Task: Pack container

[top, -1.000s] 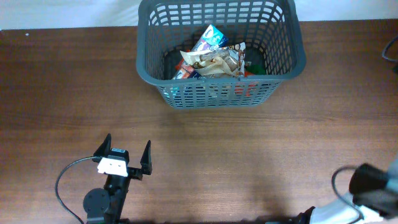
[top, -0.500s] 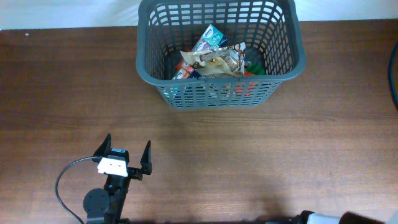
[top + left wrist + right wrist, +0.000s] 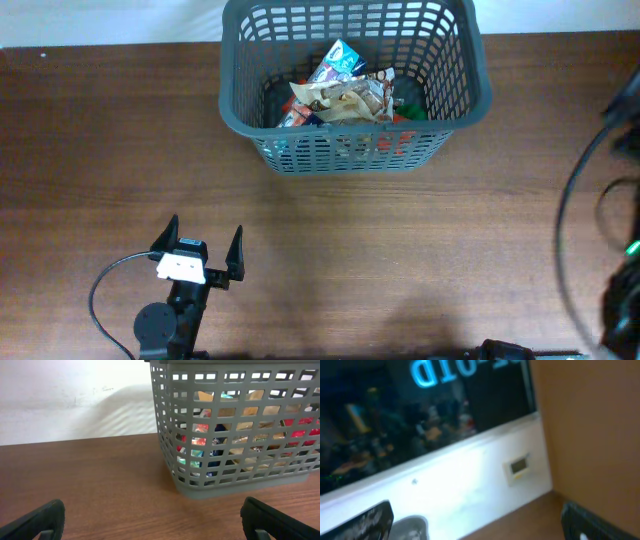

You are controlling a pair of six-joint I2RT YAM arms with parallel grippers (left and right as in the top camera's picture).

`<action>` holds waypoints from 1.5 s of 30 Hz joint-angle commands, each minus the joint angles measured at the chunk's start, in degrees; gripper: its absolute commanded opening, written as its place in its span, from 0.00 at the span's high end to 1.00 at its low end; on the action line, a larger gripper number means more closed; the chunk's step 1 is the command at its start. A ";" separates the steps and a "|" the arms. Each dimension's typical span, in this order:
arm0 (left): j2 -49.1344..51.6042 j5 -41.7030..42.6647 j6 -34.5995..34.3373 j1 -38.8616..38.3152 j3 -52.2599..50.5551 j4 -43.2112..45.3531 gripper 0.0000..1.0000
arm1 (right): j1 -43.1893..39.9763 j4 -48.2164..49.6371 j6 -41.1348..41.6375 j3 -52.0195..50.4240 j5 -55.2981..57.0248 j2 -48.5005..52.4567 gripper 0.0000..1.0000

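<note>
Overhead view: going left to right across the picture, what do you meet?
Left gripper, open, near the front of the table → basket with snack packets inside, at the far edge → dark cable looping down the right side.

Matte black left gripper (image 3: 203,248), well apart from the container (image 3: 355,152) on its near side: two tapered fingers (image 3: 237,250), a white rectangular block (image 3: 182,265) at their base, a round black joint (image 3: 155,322) behind, a thin black cable (image 3: 98,290) looping alongside. Right of the container, thin black cables (image 3: 570,215) and a dark blurred right arm (image 3: 622,305) with a green light (image 3: 632,247).
</note>
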 commanded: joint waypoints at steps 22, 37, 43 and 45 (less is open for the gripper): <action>-0.44 -0.57 0.90 -0.24 -0.28 -0.20 0.01 | 13.27 14.36 0.33 -51.34 -2.69 -45.00 0.01; -0.44 -0.57 0.90 -0.24 -0.28 -0.20 0.01 | 13.27 15.43 0.33 -61.37 -2.84 -49.57 0.01; -0.44 -0.57 0.90 -0.24 -0.28 -0.20 0.01 | 13.27 15.43 0.33 -65.33 -2.86 -49.57 0.01; -0.44 -0.57 0.90 -0.24 -0.28 -0.20 0.01 | 13.27 15.45 0.33 -66.86 -2.89 -49.57 0.01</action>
